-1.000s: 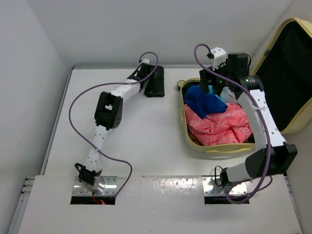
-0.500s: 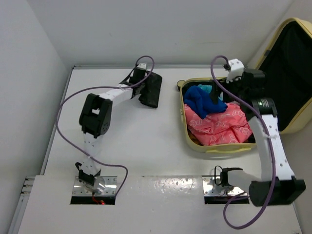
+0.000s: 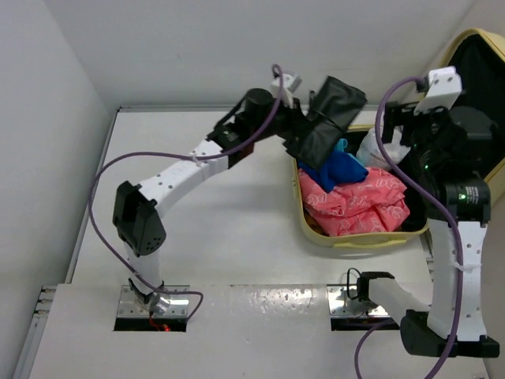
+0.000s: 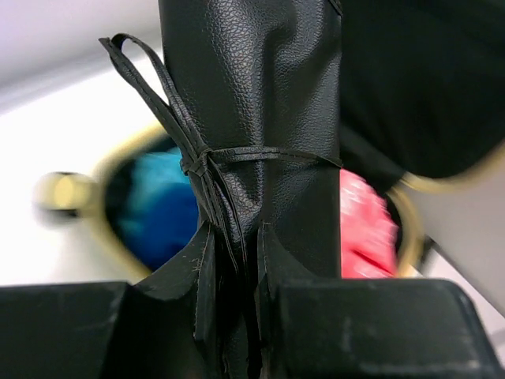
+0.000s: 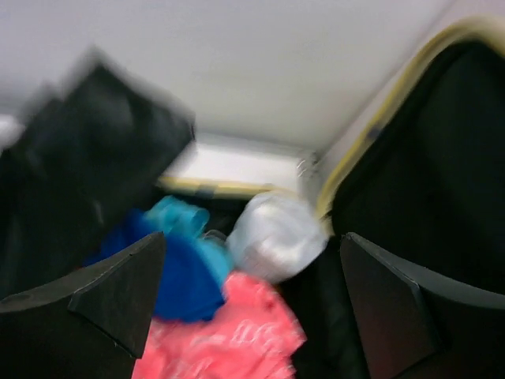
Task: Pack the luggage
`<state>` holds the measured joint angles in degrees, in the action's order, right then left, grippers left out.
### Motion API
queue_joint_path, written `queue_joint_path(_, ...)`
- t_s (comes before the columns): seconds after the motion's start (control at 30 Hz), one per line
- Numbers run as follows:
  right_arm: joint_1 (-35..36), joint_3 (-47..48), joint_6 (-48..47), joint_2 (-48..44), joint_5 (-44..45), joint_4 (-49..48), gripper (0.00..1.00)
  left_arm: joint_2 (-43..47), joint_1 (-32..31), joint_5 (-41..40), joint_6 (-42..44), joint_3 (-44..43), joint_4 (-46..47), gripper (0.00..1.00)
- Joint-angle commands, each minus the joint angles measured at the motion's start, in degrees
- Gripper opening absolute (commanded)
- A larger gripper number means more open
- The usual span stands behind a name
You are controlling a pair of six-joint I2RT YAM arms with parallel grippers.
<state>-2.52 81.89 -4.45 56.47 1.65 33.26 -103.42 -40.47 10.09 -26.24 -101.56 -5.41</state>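
The luggage is a pale yellow suitcase (image 3: 364, 240) lying open at the right, its black-lined lid (image 3: 477, 71) standing up. Inside lie a blue garment (image 3: 341, 169), a pink garment (image 3: 359, 203) and a white bundle (image 3: 375, 147). My left gripper (image 3: 302, 134) is shut on a rolled black leather pouch (image 3: 331, 114) and holds it in the air over the suitcase's far left corner. In the left wrist view the pouch (image 4: 260, 118), tied with a cord, is pinched between the jaws (image 4: 237, 276). My right gripper (image 3: 404, 136) hovers above the suitcase, open and empty (image 5: 252, 308).
The white table (image 3: 221, 213) runs left of the suitcase, with walls close behind and to the left. In the right wrist view the white bundle (image 5: 276, 233) lies by the lid's lining (image 5: 442, 174), and the pouch (image 5: 95, 142) hangs at the left.
My left arm lifted the black pouch off the back of the table and carried it right, over the suitcase. My right arm rose and drew back to the right.
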Motion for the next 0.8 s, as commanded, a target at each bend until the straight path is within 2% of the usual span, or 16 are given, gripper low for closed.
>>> queue_joint_path(0.0, 0.0, 9.9, -6.4, 3.5, 8.8, -1.9, 0.91, -5.7, -5.1, 1.7, -3.1, -3.0, -0.6, 0.00)
queue_joint_path(0.07, -0.1, 12.6, -11.0, 5.7, 12.1, -1.3, 0.91, -8.5, -7.8, 1.2, -3.6, -4.2, 0.7, 0.00)
queue_joint_path(0.1, 0.1, 16.0, -12.2, 6.7, 12.9, -1.4, 0.91, -11.6, -8.3, 1.2, -3.6, -4.2, 0.7, 0.00)
queue_joint_path(0.27, -0.1, 21.4, -22.5, 9.7, 17.2, -2.8, 0.95, -21.3, -10.0, 0.8, -5.5, -6.1, 0.8, 0.00)
queue_joint_path(0.37, 0.0, 22.9, -29.8, 11.8, 21.4, -4.9, 0.98, -25.9, -10.0, 1.3, -5.0, -9.1, -1.0, 0.37)
queue_joint_path(0.4, 0.1, 22.1, -32.4, 12.8, 22.1, -5.7, 0.99, -25.9, -10.0, 0.2, -5.0, -9.1, -1.7, 0.64)
queue_joint_path(0.43, -0.1, 21.4, -34.1, 13.1, 22.7, -7.7, 0.99, -25.9, -10.0, 0.2, -5.0, -9.1, -1.7, 0.76)
queue_joint_path(0.5, 0.0, 19.8, -40.9, 13.8, 25.2, -12.7, 0.99, -23.4, -10.0, -0.5, -3.6, -9.1, -2.3, 0.83)
queue_joint_path(0.53, 0.0, 17.7, -42.6, 14.7, 25.8, -17.4, 0.99, -22.2, -9.5, -0.5, -2.9, -9.1, -2.3, 0.83)
queue_joint_path(0.63, -0.3, 17.0, -49.2, 17.8, 27.4, -22.9, 0.99, -16.2, -7.9, -1.0, 0.5, -8.4, -1.8, 0.85)
queue_joint_path(0.77, -4.8, 21.5, -53.8, 23.1, 27.4, -23.7, 0.99, -7.9, -4.4, -2.3, 2.9, -4.5, -1.8, 0.86)
